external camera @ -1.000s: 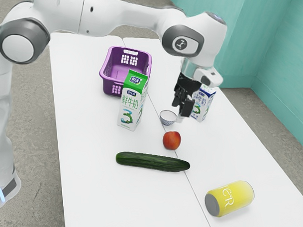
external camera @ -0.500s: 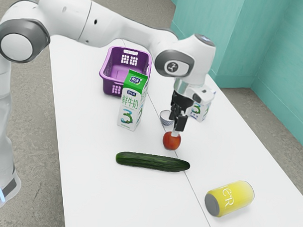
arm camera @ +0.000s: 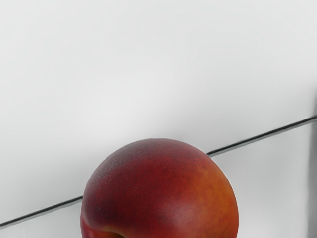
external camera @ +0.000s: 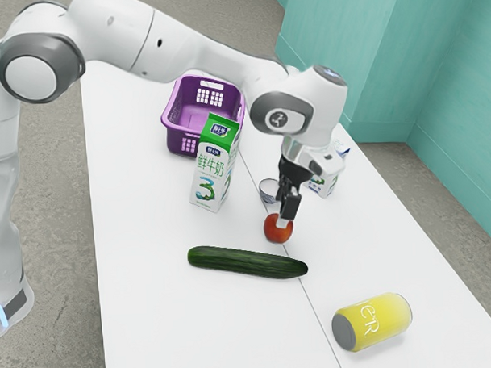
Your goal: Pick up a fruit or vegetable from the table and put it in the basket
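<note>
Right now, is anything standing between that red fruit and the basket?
Partly: in the exterior view, the green-topped milk carton stands before the basket, crowding the direct way from the red fruit; the bowl borders it. Lifting high probably helps.

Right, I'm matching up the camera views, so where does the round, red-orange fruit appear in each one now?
Exterior view: the round, red-orange fruit is near the middle, at the black gripper.
Wrist view: the fruit looms large, partly cut off by the picture's edge.
Shared landmark: the thin dark seam across the white table, passing under the fruit.
</note>
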### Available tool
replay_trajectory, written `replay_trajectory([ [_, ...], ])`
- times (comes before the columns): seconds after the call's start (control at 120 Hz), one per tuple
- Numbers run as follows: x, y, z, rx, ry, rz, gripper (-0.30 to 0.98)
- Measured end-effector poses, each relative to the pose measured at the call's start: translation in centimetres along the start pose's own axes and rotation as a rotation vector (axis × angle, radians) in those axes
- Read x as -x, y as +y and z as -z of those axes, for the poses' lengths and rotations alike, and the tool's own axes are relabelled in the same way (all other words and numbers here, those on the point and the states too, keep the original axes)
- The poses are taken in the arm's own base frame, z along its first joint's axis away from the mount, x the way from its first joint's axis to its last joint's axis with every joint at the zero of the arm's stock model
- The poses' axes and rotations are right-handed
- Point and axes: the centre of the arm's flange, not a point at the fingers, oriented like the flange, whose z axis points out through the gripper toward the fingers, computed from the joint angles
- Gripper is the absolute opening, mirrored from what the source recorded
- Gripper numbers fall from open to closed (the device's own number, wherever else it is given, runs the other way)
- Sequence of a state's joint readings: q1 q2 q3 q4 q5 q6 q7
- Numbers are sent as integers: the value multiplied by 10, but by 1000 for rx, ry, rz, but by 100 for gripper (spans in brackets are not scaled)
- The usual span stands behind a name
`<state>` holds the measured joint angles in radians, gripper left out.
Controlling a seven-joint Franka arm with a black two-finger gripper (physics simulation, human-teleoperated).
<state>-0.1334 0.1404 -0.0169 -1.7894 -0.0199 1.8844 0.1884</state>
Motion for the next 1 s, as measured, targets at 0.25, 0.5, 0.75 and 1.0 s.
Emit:
replay_trajectory([
  [0.25,-8,-1,-29,13,-19,-18,69],
  [0.5,-11,-2,-48,20,-29,-28,69],
  [0.75,-8,-1,-21,4,23,-34,36],
  [1.0,37,-26,189,-69,286,19,37],
])
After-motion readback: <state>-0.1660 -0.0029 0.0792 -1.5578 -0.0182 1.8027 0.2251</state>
